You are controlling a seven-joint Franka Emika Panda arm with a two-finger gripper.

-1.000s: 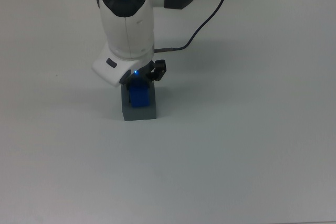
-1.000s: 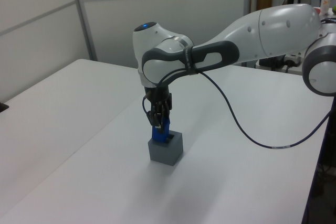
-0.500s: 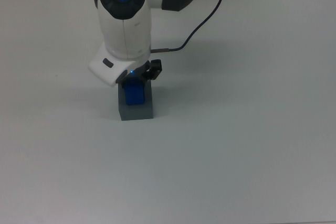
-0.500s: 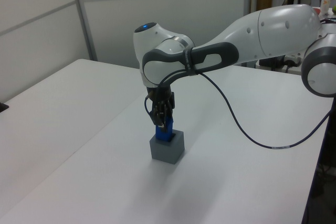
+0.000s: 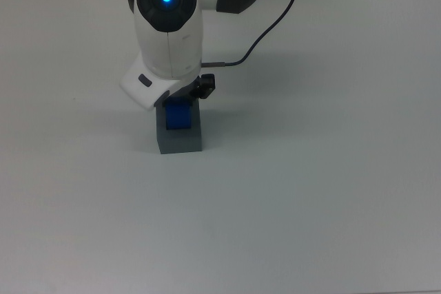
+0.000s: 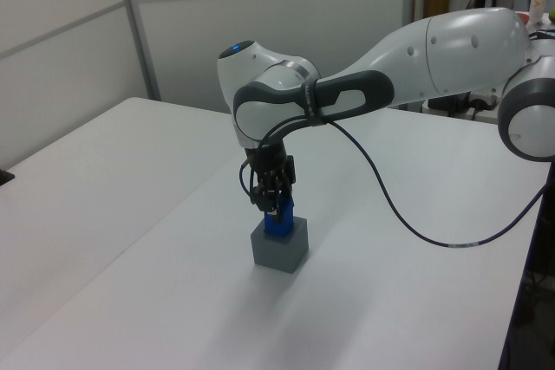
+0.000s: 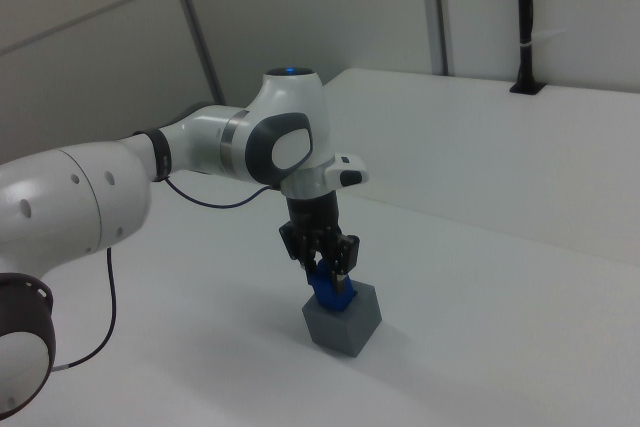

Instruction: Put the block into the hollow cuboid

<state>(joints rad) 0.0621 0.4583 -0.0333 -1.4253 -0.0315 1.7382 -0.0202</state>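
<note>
While the white arm reaches down over the middle of the white table (image 5: 331,191), its gripper (image 6: 275,205) hangs straight above the hollow cuboid (image 5: 180,135), a grey box standing on the tabletop. The block (image 5: 180,116), small and bright blue, stands upright in the cuboid's top recess, with its lower end inside and its upper part sticking up above the grey rim; in the left view this blue part (image 6: 279,224) shows just below the dark fingers, and in the right view the block (image 7: 331,293) rises from the grey cuboid (image 7: 343,323) at a slight lean. The fingers are half open on either side of the block's upper end, though the exact contact is hard to make out under the wrist. In the top view the arm's rounded white housing, with a lit blue dot on it, covers most of the gripper, and only a black part shows at the top view's right of the block. A black cable (image 5: 269,25) loops from the wrist up toward the arm's base. In the left view the cuboid (image 6: 279,247) stands apart from the table's edges, with grey wall panels behind the table
</note>
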